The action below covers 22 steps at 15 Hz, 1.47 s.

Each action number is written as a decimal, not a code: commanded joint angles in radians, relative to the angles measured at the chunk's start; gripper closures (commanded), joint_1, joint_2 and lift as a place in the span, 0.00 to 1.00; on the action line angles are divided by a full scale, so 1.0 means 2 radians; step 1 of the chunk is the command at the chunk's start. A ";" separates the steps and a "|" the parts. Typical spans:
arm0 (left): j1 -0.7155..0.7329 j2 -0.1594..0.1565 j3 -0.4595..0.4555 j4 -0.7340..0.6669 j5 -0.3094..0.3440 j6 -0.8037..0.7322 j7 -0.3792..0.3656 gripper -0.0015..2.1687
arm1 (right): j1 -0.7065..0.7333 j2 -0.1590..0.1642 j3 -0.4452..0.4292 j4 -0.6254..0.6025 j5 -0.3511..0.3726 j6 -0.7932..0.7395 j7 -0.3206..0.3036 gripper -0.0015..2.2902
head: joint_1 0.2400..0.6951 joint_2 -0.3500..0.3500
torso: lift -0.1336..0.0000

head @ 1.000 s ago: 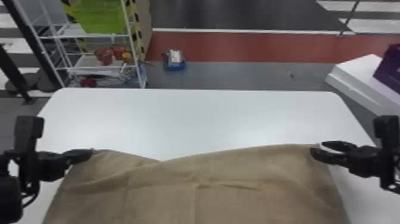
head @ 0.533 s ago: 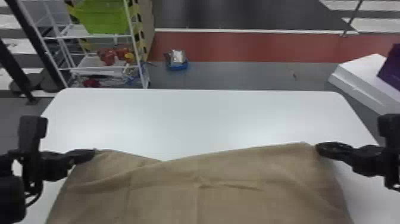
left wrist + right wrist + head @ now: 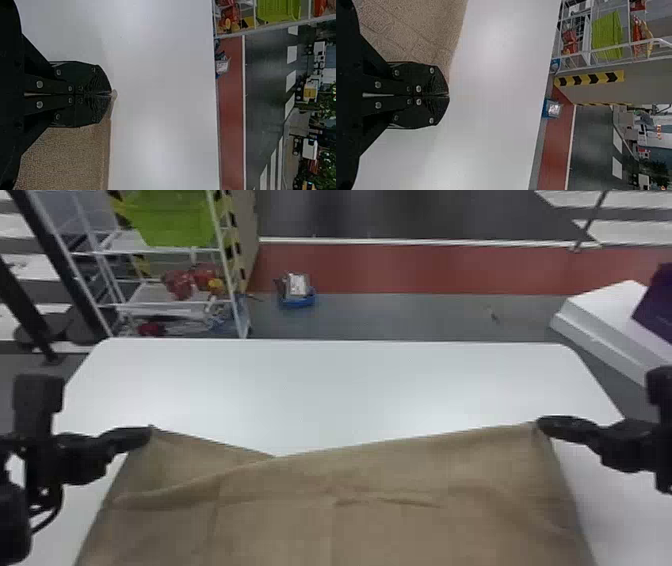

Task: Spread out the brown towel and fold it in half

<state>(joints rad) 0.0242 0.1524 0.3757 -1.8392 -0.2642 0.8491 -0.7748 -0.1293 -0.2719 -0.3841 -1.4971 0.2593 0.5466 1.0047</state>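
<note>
Fingers clenched in both places: left gripper (image 3: pixel 149 431) on the left far corner of brown towel (image 3: pixel 390 520), right gripper (image 3: pixel 541 424) on the right one, by the look of it. Towel over the near part of white table (image 3: pixel 325 390), far edge sagging between grips. For a clean spread, best to ease both corners apart evenly until taut, pull low and slow to avoid slipping, then smooth the creases before folding. Beyond, far left: green bin (image 3: pixel 172 222), contents impossible to tell, above red items (image 3: pixel 178 285) on wire rack (image 3: pixel 145 292); on the floor, blue tray (image 3: pixel 298 302) with silvery packet (image 3: pixel 296 284).
</note>
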 commanded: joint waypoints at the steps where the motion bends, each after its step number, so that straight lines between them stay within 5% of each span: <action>1: -0.004 0.000 0.000 -0.005 0.007 -0.001 0.005 0.72 | -0.006 -0.003 -0.001 0.000 0.003 0.001 0.000 0.62 | 1.00 0.48 | 0.08; 7: -0.004 0.000 0.028 -0.011 0.040 -0.015 0.032 0.72 | -0.014 -0.013 -0.005 0.002 0.007 0.010 0.002 0.62 | 1.00 0.49 | 0.08; 22: -0.010 0.000 0.033 -0.008 0.077 -0.028 0.036 0.72 | 0.001 -0.009 -0.023 -0.025 -0.014 -0.028 -0.005 0.62 | 1.00 0.47 | 0.08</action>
<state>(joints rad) -0.0002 0.1523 0.4274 -1.8556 -0.1284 0.8007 -0.7011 -0.1387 -0.2893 -0.4230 -1.5313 0.2405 0.4995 0.9943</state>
